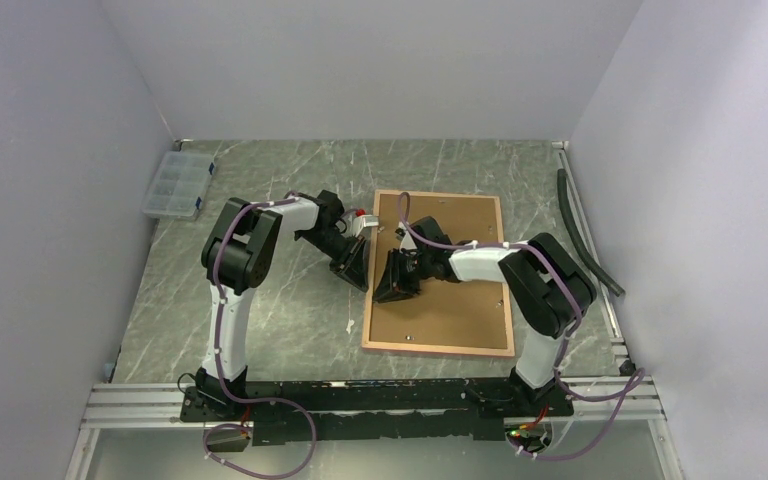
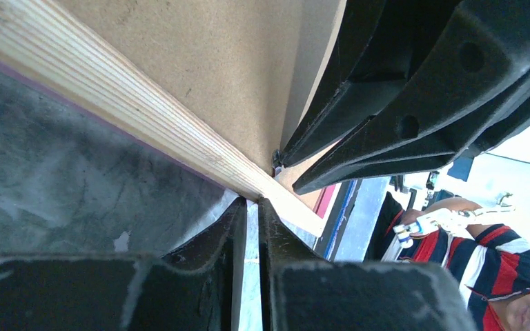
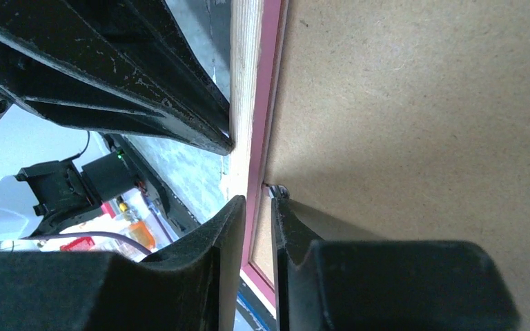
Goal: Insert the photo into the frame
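1. Two arms meet at the left rail of the frame [image 1: 440,348], which lies flat on the surface [image 1: 290,320], tan back up, with the brown backing board [image 1: 450,310] filling it.
2. My left arm rises from its base, folds at a high elbow and reaches right and down. The left end effector [image 1: 360,278] comes at the rail from outside the frame.
3. On the left wrist camera its fingers [image 2: 207,241] stand a thin slit apart, tips right against the rail's outer edge. I cannot tell whether they pinch anything.
4. My right arm folds the same way and stretches left across the board. The right end effector [image 1: 385,285] points down at the rail's inner side.
5. On the right wrist camera its fingers [image 3: 224,234] stand narrowly apart, one over the wooden rail and one over the board, with the pink inner edge showing between them. One tip sits at a small metal tab [image 3: 272,187]. I cannot tell whether that is a grip.
6. Both end effectors sit just beside each other, one on either side of the rail.
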Motion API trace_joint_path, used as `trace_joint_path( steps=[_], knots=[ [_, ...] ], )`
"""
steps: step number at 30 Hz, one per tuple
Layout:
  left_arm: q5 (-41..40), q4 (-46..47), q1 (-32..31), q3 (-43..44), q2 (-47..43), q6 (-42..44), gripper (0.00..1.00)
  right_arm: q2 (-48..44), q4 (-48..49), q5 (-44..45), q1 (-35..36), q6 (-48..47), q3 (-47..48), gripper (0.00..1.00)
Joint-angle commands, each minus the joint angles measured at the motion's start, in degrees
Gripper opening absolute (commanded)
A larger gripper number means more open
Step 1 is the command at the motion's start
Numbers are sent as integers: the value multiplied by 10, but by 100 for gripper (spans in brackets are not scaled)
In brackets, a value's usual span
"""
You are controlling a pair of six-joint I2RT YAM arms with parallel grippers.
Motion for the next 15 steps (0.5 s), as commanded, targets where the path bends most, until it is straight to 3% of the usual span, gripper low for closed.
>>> trace_joint_path(
  steps=[1, 15],
  knots=[
    [27, 23, -4, 5, 11, -6, 15, 35, -13, 54, 7, -20, 9, 24],
    [40, 35, -4, 2, 8, -19, 13, 21, -34, 94, 28, -11, 30, 26]
  ],
)
